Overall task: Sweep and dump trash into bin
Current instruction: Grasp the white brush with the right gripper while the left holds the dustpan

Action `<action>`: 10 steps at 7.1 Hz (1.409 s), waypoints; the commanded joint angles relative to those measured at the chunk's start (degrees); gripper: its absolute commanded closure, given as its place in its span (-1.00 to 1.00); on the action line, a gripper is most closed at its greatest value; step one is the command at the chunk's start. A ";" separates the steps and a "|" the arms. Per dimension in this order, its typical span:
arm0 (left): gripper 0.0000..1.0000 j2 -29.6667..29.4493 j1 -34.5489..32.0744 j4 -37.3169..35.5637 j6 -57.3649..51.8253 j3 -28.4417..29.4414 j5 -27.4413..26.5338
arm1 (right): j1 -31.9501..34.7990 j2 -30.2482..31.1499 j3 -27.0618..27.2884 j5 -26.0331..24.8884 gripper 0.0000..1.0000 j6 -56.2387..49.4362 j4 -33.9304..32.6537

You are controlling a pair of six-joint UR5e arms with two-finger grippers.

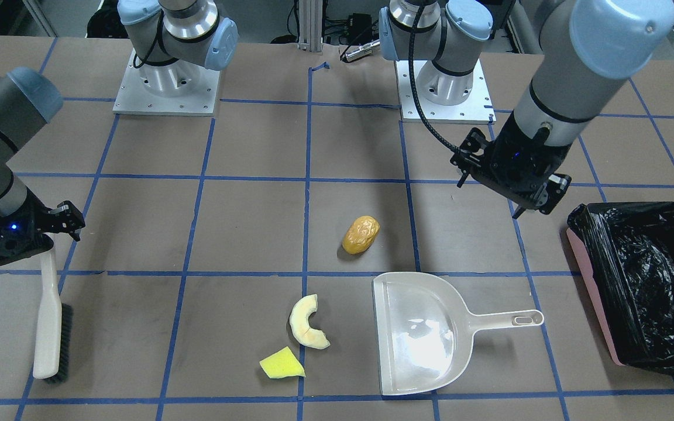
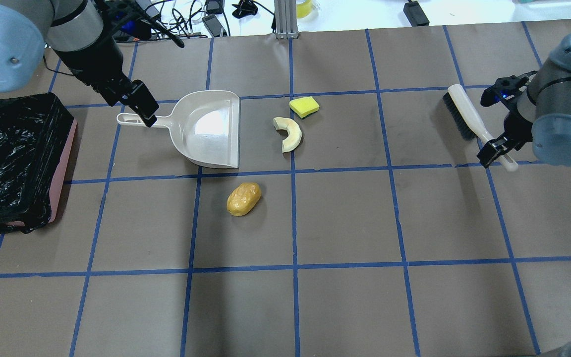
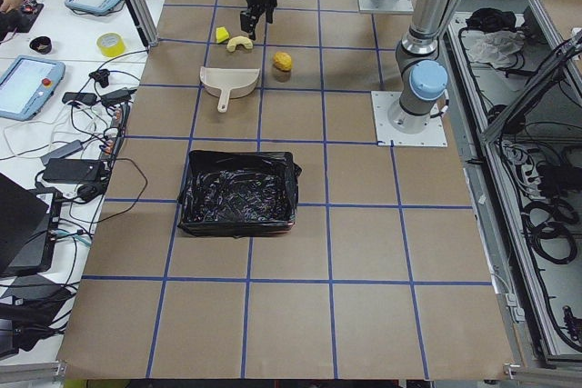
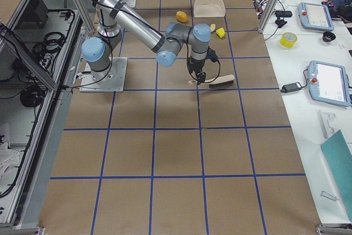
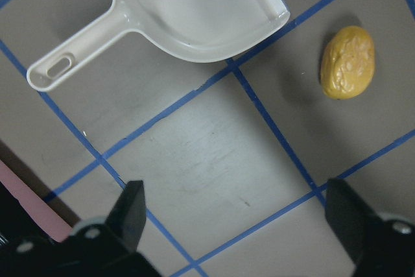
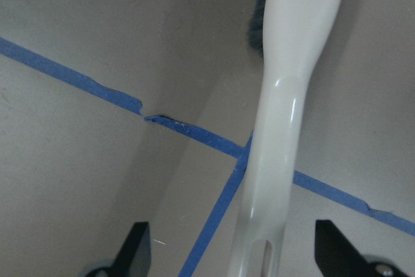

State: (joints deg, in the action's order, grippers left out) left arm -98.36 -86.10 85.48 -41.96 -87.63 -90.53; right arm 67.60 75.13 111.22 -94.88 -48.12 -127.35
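Observation:
The trash lies on the brown table: a golden-brown lump (image 2: 243,199) (image 1: 361,234) (image 5: 348,63), a pale crescent slice (image 2: 289,134) (image 1: 308,323) and a yellow wedge (image 2: 304,107) (image 1: 282,363). An empty cream dustpan (image 2: 211,129) (image 1: 419,333) (image 5: 194,11) lies flat beside them. The pink bin (image 2: 62,163) (image 1: 591,292), lined with a black bag, stands at the table's left end. My left gripper (image 2: 146,116) (image 5: 235,199) is open and empty above bare table between the bin and the golden-brown lump. My right gripper (image 2: 496,151) (image 6: 237,238) is open and straddles the handle of a white brush (image 2: 469,116) (image 1: 50,327) (image 6: 292,82).
Blue tape lines form a grid on the table. The two arm bases (image 1: 167,82) (image 1: 445,88) stand at the robot's edge. Cables and devices lie beyond the table's far edge (image 2: 206,15).

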 commanded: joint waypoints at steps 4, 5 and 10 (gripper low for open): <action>-0.89 -11.75 5.13 -14.62 -41.97 0.71 -3.52 | -0.19 -0.42 -0.12 -0.39 1.00 -0.30 -0.53; -0.88 -13.59 5.93 -17.69 -47.89 0.71 -3.25 | -0.19 0.19 -0.47 -0.48 1.00 0.39 -0.09; -0.82 -21.34 6.65 -23.69 -52.17 1.93 -0.88 | 21.99 0.65 -8.38 -0.48 1.00 39.71 11.96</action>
State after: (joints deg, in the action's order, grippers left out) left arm -118.46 -79.71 62.45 -93.63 -86.54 -91.55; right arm 82.34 77.02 103.98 -95.30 -18.17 -116.03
